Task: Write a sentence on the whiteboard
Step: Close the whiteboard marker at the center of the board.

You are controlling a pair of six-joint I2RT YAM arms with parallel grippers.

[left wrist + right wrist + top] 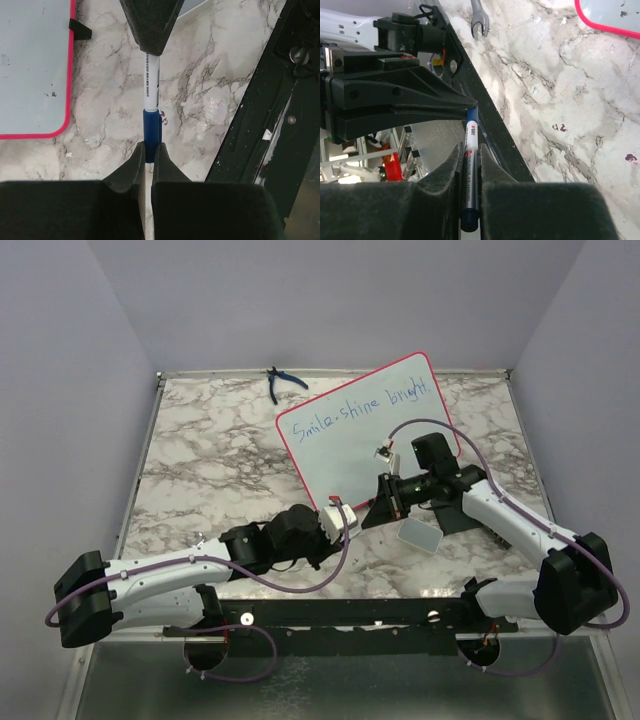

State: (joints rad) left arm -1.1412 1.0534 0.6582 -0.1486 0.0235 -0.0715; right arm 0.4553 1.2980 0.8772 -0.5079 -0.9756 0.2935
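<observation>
Marker held in left gripper point(148, 150) and right gripper point(150, 47); barrel print too small to read. Left wrist view: whiteboard point(30, 65) cut off, upper left.

The whiteboard point(345, 455) is glossy white with a red-pink frame; the sentence point(357, 411) along its top is thin blue; the table point(200, 460) beneath is white marble veined grey-brown; near its lower edge, the marker point(151, 95) is white with a blue end, the pad point(420, 536) grey; beyond its far corner, the pliers point(275, 380) have blue handles.

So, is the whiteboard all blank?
No, the whiteboard has the sentence written in blue letters along its top edge.
</observation>
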